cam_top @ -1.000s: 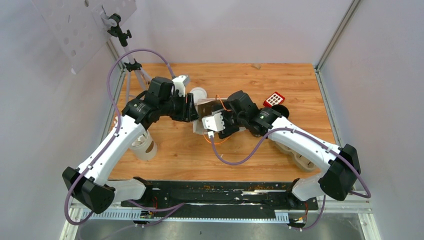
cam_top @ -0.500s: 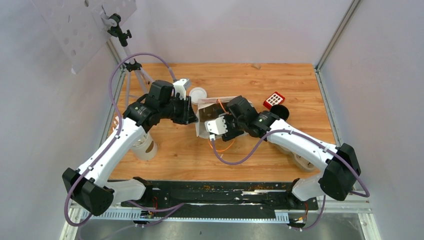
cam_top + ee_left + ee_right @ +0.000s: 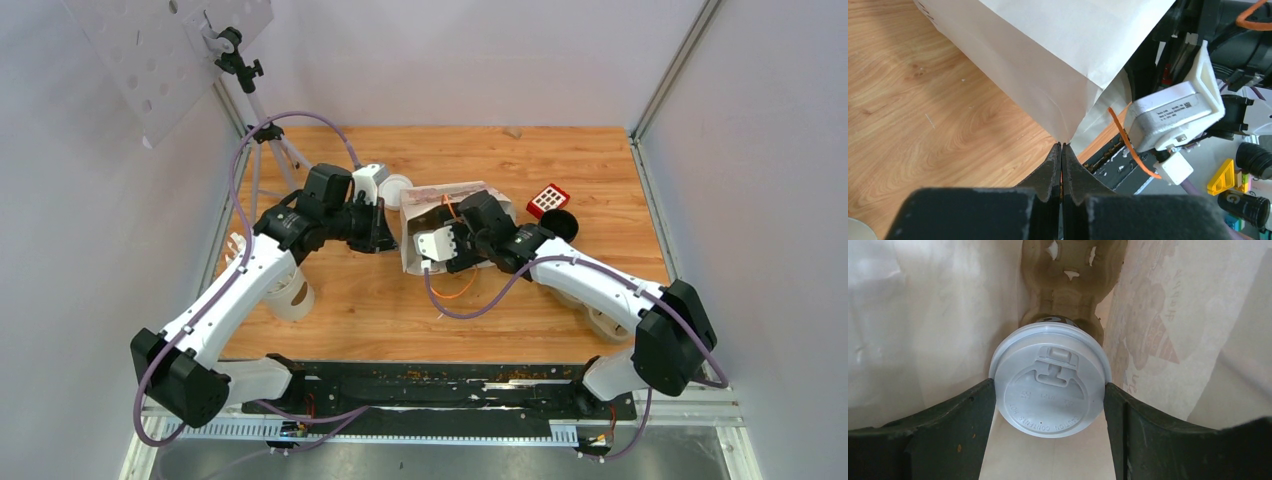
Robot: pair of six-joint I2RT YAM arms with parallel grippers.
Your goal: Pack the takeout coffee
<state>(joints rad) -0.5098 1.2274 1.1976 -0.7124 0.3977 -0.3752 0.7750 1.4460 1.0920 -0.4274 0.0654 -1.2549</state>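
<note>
A white paper bag point(image 3: 450, 200) stands upright mid-table with its mouth facing up. My left gripper point(image 3: 1062, 146) is shut, its tips pinching a corner of the paper bag point(image 3: 1048, 55); from above the left gripper point(image 3: 388, 226) sits at the bag's left side. My right gripper point(image 3: 1050, 390) reaches inside the bag and holds a takeout coffee cup, its fingers point(image 3: 965, 415) pressing both sides of the white sip lid point(image 3: 1050, 385). The cup's dark side point(image 3: 1058, 319) just shows behind the lid. A brown cardboard cup carrier point(image 3: 1073, 275) lies deeper in the bag.
A lidless pale cup point(image 3: 291, 291) stands under the left arm. A loose white lid point(image 3: 397, 188) lies behind the bag. A red keypad-like object point(image 3: 548, 198) and a black round thing point(image 3: 563, 224) sit right of the bag. A tripod point(image 3: 262, 130) stands back left.
The left jaws have closed on the bag's corner. The bag has swung up and back, and my right gripper with the cup has gone further into it.
</note>
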